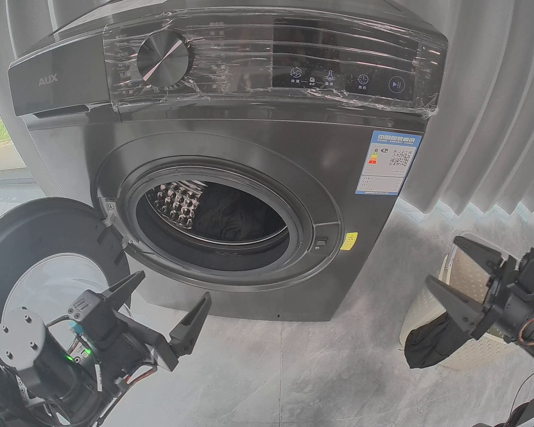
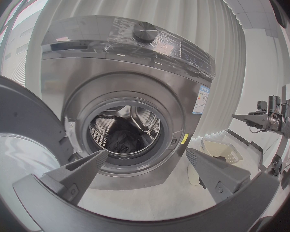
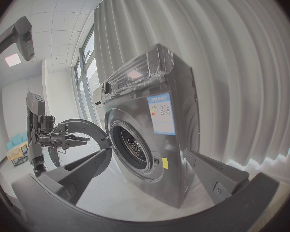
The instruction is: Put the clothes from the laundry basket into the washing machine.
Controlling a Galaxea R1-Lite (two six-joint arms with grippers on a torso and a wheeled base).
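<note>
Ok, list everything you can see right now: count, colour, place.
washing machine: one, dark grey, straight ahead
door: one, dark grey, swung open on the robot's left
clothes: one heap, black, inside the drum
laundry basket: one, cream, on the floor right of the machine
garment: one, black, draped over the basket's rim
curtain: one, white, behind the machine
floor: one, grey tiles, underneath
left tool: one, black, open and empty, before the door
right tool: one, black, open and empty, above the basket
</note>
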